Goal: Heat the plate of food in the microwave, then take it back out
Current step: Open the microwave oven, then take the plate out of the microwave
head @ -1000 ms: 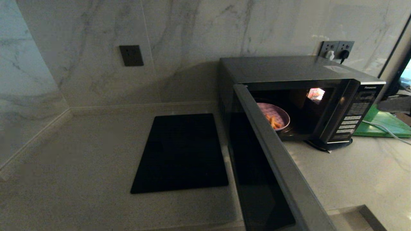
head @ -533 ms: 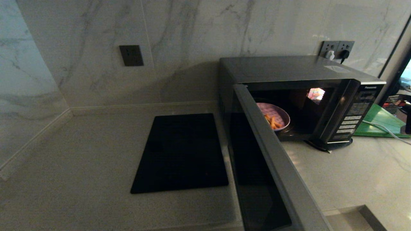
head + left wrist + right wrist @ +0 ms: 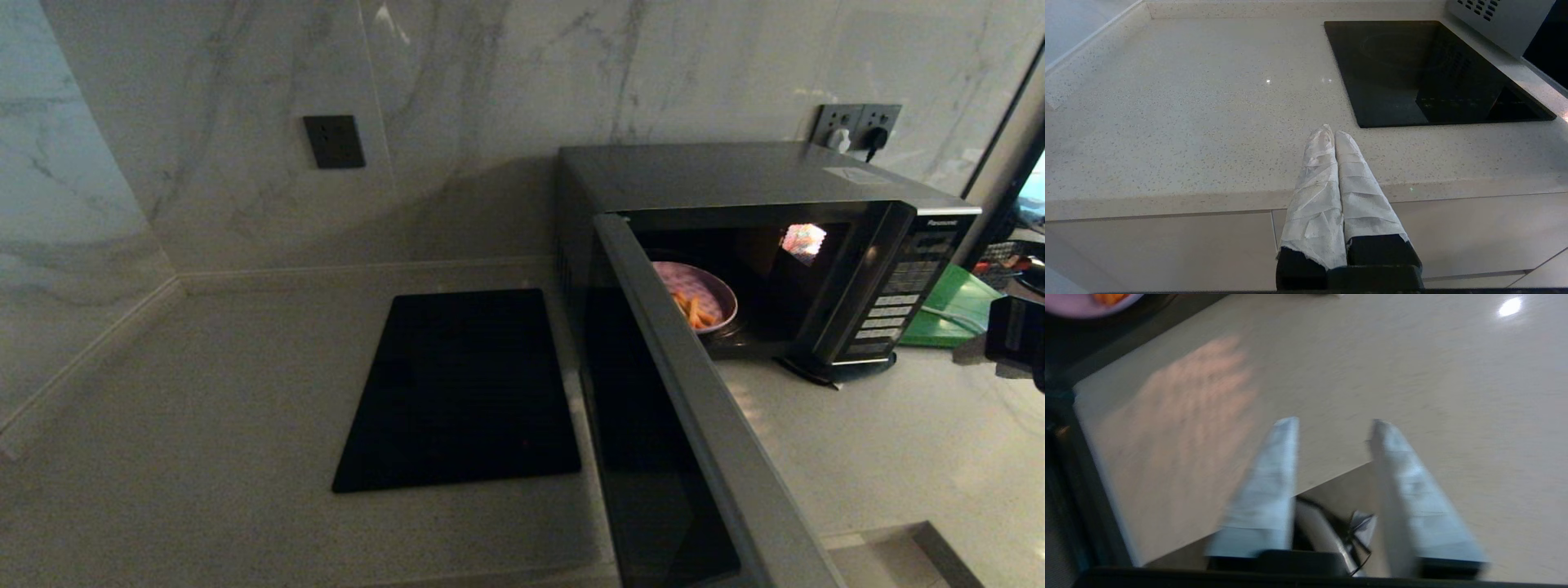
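The dark grey microwave (image 3: 735,175) stands at the back right of the counter, its door (image 3: 694,425) swung wide open towards me. Inside sits the lilac plate of food (image 3: 704,296) with orange sticks; its rim also shows in the right wrist view (image 3: 1081,306). My right gripper (image 3: 1334,422) is open and empty above the counter in front of the microwave's opening. In the head view only a dark part of the right arm (image 3: 1015,331) shows, at the far right edge. My left gripper (image 3: 1334,132) is shut and empty, parked over the counter's front edge.
A flat black slab (image 3: 461,392) lies on the counter left of the microwave, also seen in the left wrist view (image 3: 1425,69). A green board (image 3: 951,314) and a white cable lie right of the microwave. Wall sockets (image 3: 856,122) are behind it.
The right arm has shifted at the far right edge of the head view, lower and further in. The door, plate and left arm have not moved.
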You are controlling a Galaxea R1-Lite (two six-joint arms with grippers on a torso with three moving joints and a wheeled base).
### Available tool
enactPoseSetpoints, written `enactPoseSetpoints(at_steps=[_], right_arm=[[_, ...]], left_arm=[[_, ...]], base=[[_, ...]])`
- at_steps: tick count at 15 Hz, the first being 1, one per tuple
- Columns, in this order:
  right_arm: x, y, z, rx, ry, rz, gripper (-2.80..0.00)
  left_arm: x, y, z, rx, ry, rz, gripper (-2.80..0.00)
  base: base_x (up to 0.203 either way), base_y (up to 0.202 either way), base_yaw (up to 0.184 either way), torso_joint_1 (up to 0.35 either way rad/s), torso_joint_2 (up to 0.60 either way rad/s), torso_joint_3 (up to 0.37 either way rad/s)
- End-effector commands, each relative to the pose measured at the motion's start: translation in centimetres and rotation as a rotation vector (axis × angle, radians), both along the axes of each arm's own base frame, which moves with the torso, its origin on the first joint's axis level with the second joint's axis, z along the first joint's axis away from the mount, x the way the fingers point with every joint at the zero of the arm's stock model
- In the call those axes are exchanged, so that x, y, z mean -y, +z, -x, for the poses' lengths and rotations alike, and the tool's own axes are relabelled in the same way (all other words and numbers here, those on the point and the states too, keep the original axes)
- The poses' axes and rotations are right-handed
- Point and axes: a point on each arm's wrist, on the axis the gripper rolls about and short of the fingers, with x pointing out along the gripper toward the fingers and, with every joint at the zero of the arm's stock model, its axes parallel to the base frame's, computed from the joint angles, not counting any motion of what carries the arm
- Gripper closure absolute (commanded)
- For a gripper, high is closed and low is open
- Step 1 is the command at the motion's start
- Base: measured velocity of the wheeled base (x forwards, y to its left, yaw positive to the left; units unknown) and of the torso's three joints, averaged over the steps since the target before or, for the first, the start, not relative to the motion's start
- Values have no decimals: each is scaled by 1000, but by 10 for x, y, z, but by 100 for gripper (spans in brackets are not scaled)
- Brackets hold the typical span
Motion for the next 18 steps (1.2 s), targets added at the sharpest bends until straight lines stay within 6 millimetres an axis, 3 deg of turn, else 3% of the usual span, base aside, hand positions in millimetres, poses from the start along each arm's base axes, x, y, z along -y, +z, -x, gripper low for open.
enactPoseSetpoints(at_steps=[1, 6, 12, 18], right_arm=[[-5, -6, -15, -17, 38, -86, -280], [-52, -17, -57, 10, 31, -275, -280], [-75, -29, -95, 74, -186, -304, -280], [-95, -53, -138, 119, -375, -271, -280]], left_arm=[[0, 0, 0, 0, 0, 1, 0], [0, 0, 0, 0, 0, 1, 0], [0, 0, 0, 0, 1, 1, 0], [0, 0, 0, 0, 1, 1, 0]], base=[[0, 0, 0, 0, 0, 0], [0, 0, 0, 0, 0, 0], [0, 0, 0, 0, 0, 0], [0, 0, 0, 0, 0, 0]])
